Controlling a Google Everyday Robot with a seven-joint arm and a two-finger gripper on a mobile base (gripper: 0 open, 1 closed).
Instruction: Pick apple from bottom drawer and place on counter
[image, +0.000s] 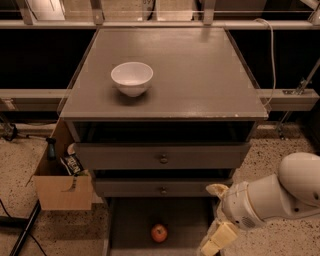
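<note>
The small red apple (159, 233) lies on the floor of the open bottom drawer (187, 220), near its front middle. The grey-brown counter (195, 75) is the cabinet's top. My gripper (216, 215) hangs at the drawer's right side, to the right of the apple and apart from it. Its two yellowish fingers (218, 239) stand apart and hold nothing. The white arm reaches in from the lower right.
A white bowl (132, 77) stands on the counter's left part. Two shut grey drawers with round knobs (163, 159) sit above the open one. An open cardboard box (62, 187) with tools stands on the speckled floor to the cabinet's left.
</note>
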